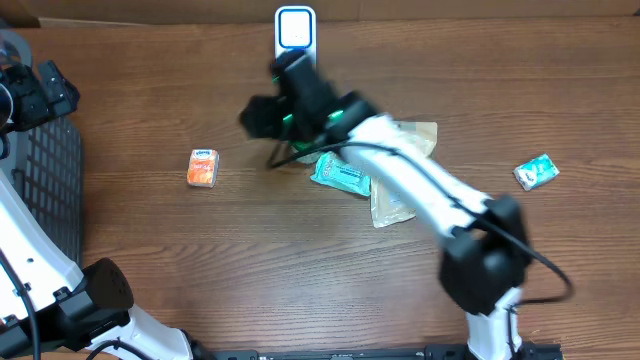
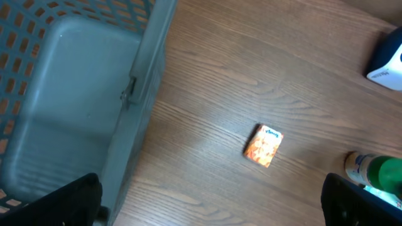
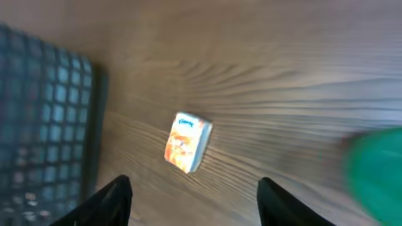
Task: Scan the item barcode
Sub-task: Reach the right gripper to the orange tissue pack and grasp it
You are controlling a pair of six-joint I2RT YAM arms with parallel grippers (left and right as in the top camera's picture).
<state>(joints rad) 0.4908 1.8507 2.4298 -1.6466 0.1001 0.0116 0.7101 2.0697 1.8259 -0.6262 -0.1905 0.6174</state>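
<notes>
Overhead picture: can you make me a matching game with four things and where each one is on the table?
Things:
1 small orange tissue pack
2 white plastic scanner
3 small teal-and-white crinkly packet
4 grey mesh basket

Places:
a far right
b back edge, middle
c left edge
d left of centre, alone

Pairs: 1-d, 2-b, 3-a, 4-c.

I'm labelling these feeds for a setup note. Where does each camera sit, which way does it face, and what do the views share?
Overhead: fixed above the table, looking straight down; both arms show, the right arm reaching across.
Left wrist: on the left arm, angled down at the basket and tissue pack; left fingers open at the bottom corners.
Right wrist: on the right arm, blurred, facing down at the tissue pack; right fingers open along the bottom.
Shared: all three show the tissue pack and basket.
</notes>
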